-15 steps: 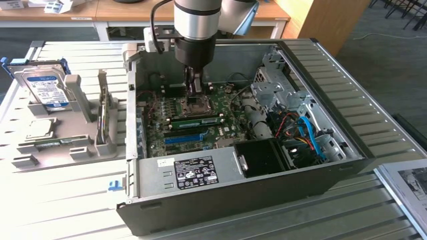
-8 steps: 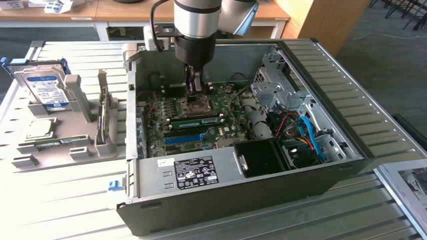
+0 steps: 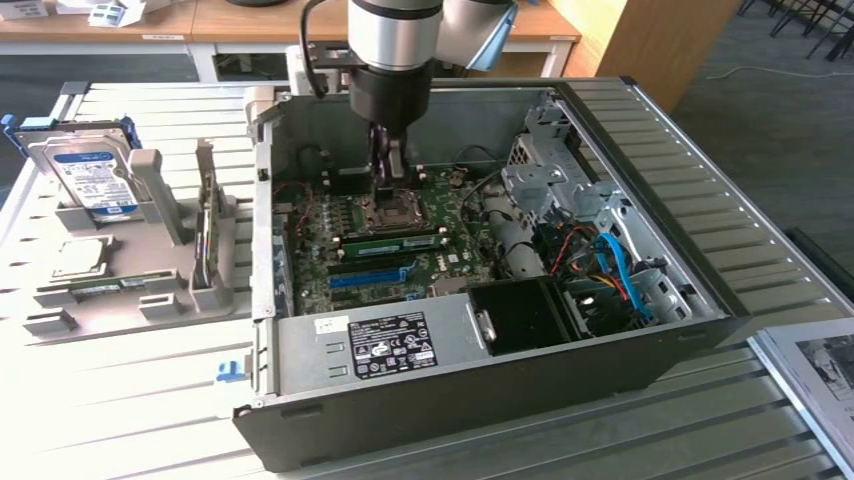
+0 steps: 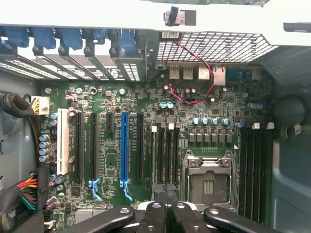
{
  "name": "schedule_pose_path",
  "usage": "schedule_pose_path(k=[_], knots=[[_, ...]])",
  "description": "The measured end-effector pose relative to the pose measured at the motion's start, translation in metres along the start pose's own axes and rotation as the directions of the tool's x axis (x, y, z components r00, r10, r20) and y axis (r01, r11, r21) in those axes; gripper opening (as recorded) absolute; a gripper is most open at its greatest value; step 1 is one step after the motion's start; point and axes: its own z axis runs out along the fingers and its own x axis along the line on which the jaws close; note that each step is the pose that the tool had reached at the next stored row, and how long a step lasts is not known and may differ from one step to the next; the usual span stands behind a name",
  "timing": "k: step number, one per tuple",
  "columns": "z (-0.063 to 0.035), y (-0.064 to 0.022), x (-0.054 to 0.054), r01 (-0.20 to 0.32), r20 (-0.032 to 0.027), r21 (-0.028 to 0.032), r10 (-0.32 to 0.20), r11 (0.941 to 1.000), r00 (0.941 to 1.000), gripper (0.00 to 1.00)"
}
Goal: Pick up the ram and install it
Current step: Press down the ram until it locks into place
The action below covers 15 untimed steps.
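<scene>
Ram (image 3: 388, 241) lies seated across the motherboard (image 3: 400, 262); closed pincer (image 3: 386, 175) hovers empty above the CPU socket (image 3: 388, 216).

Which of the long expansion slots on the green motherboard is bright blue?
The bright blue slot standing among the long black slots; a white slot sits further along. Only it is blue.

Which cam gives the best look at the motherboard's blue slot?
Wrist view: the blue slot is seen straight on, full length, with nothing covering it. The exterior view shows it at an angle, as a short blue strip.
</scene>
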Motion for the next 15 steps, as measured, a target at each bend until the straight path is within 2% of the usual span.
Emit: schedule_pose_path(k=[15], knots=[[-0.0111, 0.0001, -0.001, 0.000, 0.0001, 0.0000, 0.000, 1.0000, 1.0000, 0.10]])
